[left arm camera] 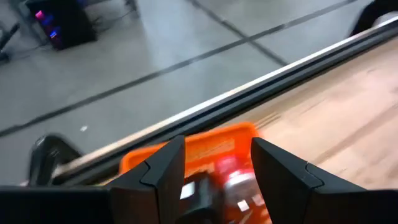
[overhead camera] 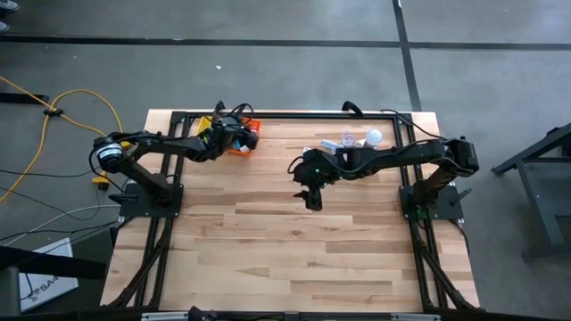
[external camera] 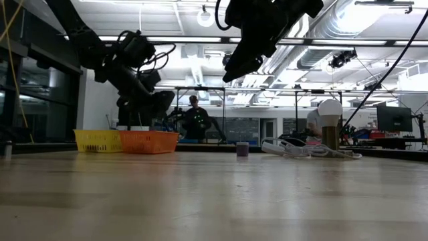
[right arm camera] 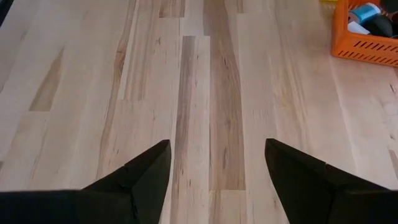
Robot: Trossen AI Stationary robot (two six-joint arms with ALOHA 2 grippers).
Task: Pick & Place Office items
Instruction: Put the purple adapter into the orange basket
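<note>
From above, the left gripper hangs right over the orange basket at the far edge of the wooden table, with a yellow basket just beside it; the right gripper sits out over bare boards near the table's middle, well apart from both baskets; behind the right arm, by the far rail, lie a white light bulb and a white cable. Down at table height, yellow basket and orange basket stand touching side by side, the left gripper low above them; the right gripper is held high off the surface; the bulb stands upright beside the coiled cable, and a small purple cup sits between baskets and cable. On the left wrist, the fingers stand partly apart with nothing clearly gripped between them; directly below sits the orange basket, and inside it the office items show as a red and white blur, too smeared to name singly. On the right wrist, the fingers are spread wide and empty over plain wood; off at the corner the orange basket holds office items, blue, white and black among them.
</note>
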